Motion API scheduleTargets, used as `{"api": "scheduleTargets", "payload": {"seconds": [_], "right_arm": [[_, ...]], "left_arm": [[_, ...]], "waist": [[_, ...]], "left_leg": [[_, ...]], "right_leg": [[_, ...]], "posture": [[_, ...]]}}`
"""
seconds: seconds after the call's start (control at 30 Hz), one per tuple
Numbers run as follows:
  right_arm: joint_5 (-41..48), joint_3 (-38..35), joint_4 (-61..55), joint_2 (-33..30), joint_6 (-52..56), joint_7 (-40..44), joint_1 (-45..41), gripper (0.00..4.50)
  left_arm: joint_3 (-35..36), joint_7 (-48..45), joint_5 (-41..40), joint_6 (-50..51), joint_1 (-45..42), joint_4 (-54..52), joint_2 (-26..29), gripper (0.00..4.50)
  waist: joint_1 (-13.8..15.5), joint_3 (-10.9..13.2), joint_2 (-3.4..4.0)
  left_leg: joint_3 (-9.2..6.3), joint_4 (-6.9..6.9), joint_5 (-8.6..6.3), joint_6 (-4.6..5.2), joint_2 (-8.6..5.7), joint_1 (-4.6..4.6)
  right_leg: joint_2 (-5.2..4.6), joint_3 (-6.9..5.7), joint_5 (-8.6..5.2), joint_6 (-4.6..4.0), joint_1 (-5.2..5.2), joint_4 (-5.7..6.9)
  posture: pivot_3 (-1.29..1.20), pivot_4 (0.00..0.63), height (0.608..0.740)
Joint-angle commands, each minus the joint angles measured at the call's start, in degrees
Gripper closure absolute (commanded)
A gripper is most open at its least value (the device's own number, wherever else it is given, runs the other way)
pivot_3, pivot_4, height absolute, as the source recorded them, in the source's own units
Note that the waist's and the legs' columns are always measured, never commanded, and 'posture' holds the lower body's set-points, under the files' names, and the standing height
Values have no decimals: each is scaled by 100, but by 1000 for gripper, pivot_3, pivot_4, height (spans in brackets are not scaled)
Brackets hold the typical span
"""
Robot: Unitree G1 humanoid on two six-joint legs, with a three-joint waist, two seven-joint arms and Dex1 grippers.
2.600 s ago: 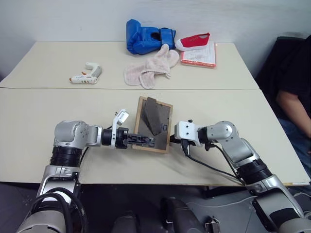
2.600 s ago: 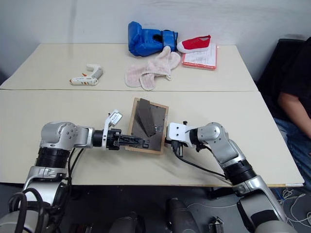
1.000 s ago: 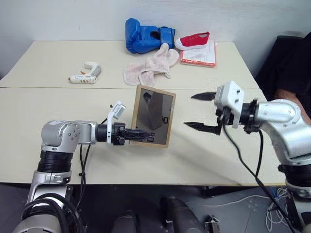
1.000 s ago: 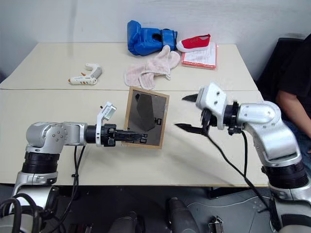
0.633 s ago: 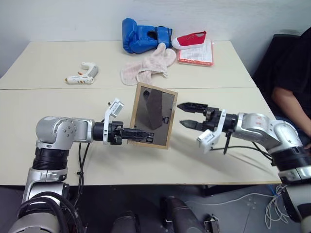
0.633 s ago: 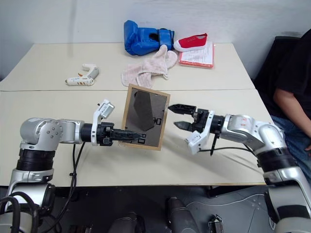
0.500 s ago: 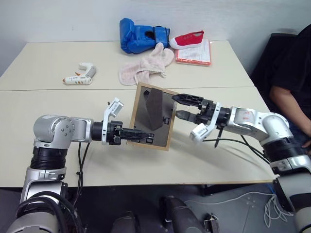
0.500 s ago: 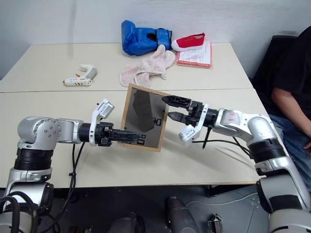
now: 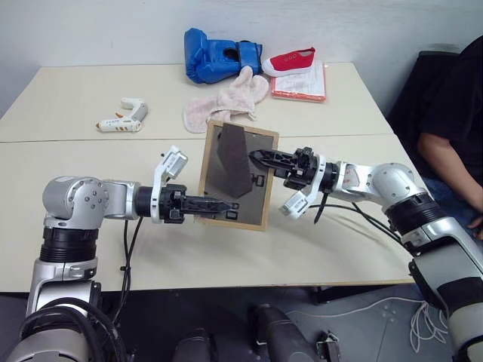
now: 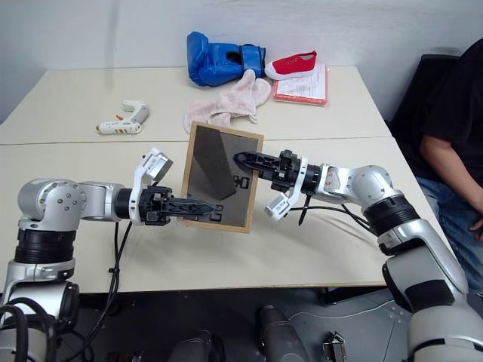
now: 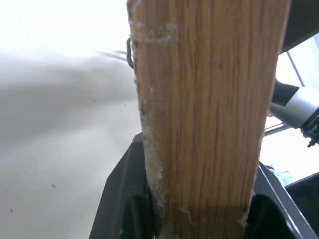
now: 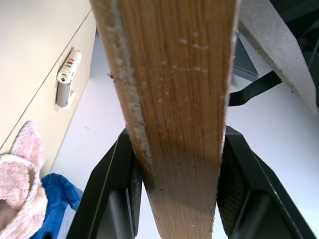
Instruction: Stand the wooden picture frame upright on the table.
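Left eye view has the wooden picture frame (image 9: pixel 235 175) lifted clear of the table (image 9: pixel 355 249), its dark back panel facing the camera and its long axis running nearly from 12 to 6 o'clock, leaning slightly toward 1 o'clock at the top. The left gripper (image 9: pixel 217 204) comes in from 9 o'clock and is clamped on the frame's left rail near its lower corner; the left wrist view shows the wooden edge wedged between both black fingers. The right gripper (image 9: pixel 259 157) reaches in from 3 o'clock to the frame's right rail, and the right wrist view shows that rail sitting between its two fingers (image 12: pixel 117 189), closed in against the wood, so both arms appear to be gripping it. The bottom edge lies toward 6 o'clock of both grippers, above the tabletop, and the left gripper is about to let go while the right keeps hold. The easel stand (image 9: pixel 232 162) is swung out from the back; how far it is opened is hard to make out, and the picture side is hidden.
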Motion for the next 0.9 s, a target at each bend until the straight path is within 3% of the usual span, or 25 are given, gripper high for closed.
{"api": "scheduleTargets", "payload": {"seconds": [0.03, 0.17, 0.33, 0.43, 0.53, 0.57, 0.6, 0.67, 0.77, 0.9], "right_arm": [[14, 213, 27, -66, -77, 37, -298, 3094], [57, 371, 165, -114, -129, 2, -415, 3236], [351, 463, 452, -95, -383, 191, -541, 3236], [839, 405, 742, -10, -727, 615, -612, 3236], [2885, 191, 1847, 388, -1577, 2187, -652, 3237], [4894, 241, 1497, 563, -1002, 3927, -279, 3237], [6319, 259, 1193, 689, -524, 5229, -3, 3237], [9053, -135, 12, 992, 1483, 7712, 624, 3237], [10640, -639, -1009, 1095, 3701, 9190, 994, 3237], [11806, -1125, -1521, 1333, 6482, 9468, 1198, 3237]], "left_arm": [[164, 208, 86, -313, 94, -536, 231, 2880], [550, 316, -66, -207, 244, -660, 507, 1603], [1768, 307, -431, -141, 649, -1278, 1393, 22], [2695, 223, -557, -349, 1361, -2051, 1884, 0], [3578, 104, -510, -784, 2319, -2820, 2020, 0], [3830, 171, -445, -999, 2594, -3041, 1907, 0], [3977, 236, -415, -1162, 2776, -3173, 1824, 0], [4141, 573, -233, -1665, 3046, -3451, 1470, 0], [4156, 906, -223, -1984, 3217, -3569, 1194, 0], [4076, 1066, -288, -2311, 3601, -3795, 1023, 0]], "waist": [[-12, 0, 0], [-17, 0, -1], [-103, 3, -6], [-178, 3, -7], [-213, 3, -9], [-219, 4, -12], [-217, 1, -21], [-191, 1, -20], [-68, 5, -13], [36, 5, -13]], "left_leg": [[0, -1, 0, 0, 0, 0], [-2, -4, 0, -1, 0, 1], [-2, -10, 0, 0, 1, -1], [0, -23, 0, 0, 1, 2], [-4, -28, 1, 0, 3, 11], [-4, -28, 2, 0, 3, 14], [-6, -27, 5, -1, 3, 17], [-24, -25, 6, -2, 12, 30], [-37, -12, 2, 4, 15, 35], [-45, -12, -7, 13, 15, 30]], "right_leg": [[0, 0, 0, 0, 0, 0], [0, 0, 0, 0, 1, -2], [0, 0, 0, 0, -3, -5], [0, 3, 0, 0, -3, -10], [0, -2, -1, -1, 6, -17], [0, -3, -1, -1, 9, -16], [0, -5, -1, -2, 13, -16], [0, -20, -1, -2, 33, -17], [-6, -32, 1, 0, 51, -2], [-11, -41, 1, 0, 53, -12]], "posture": [[0, 150, 740], [0, 150, 740], [0, 150, 740], [0, 150, 740], [0, 150, 740], [0, 150, 740], [0, 150, 740], [0, 150, 740], [0, 150, 740], [0, 150, 740]]}}
